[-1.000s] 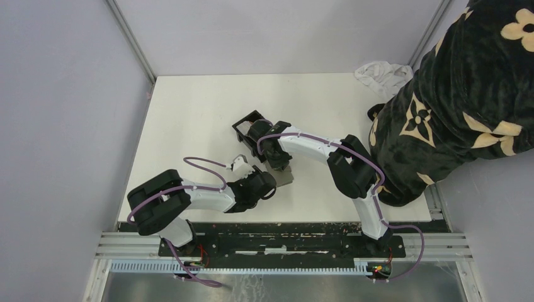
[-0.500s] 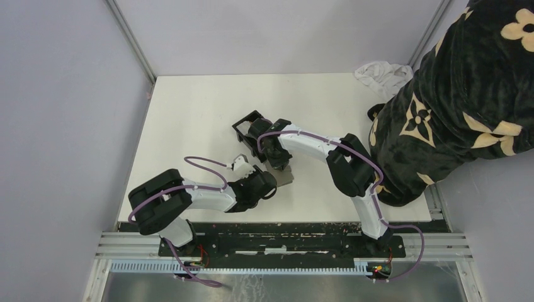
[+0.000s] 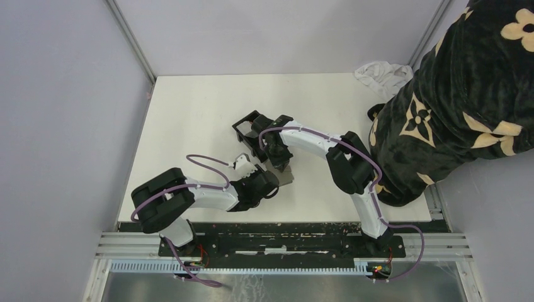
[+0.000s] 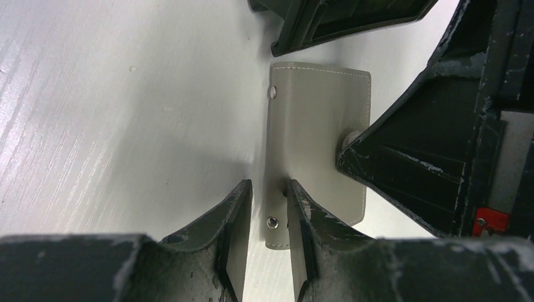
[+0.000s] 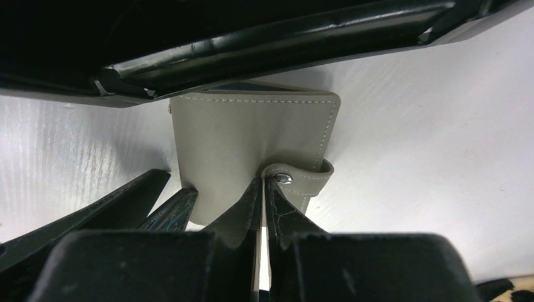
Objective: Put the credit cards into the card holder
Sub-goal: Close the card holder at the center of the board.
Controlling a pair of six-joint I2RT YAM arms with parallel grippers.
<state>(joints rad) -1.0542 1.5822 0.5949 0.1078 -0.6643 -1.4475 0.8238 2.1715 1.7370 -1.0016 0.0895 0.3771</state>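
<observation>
Centrally on the white table [image 3: 189,113], the grey leather card holder [image 3: 285,177] lies flat, folded shut, just at 5 o'clock of the black box [image 3: 247,129]. From 12 o'clock the right gripper [image 5: 264,182] is pinched nearly closed on its snap strap. The left gripper [image 4: 269,186] comes from 8 o'clock, its 2 fingers partly apart astride the snap-studded edge — whether they actually squeeze it, I cannot tell.
</observation>
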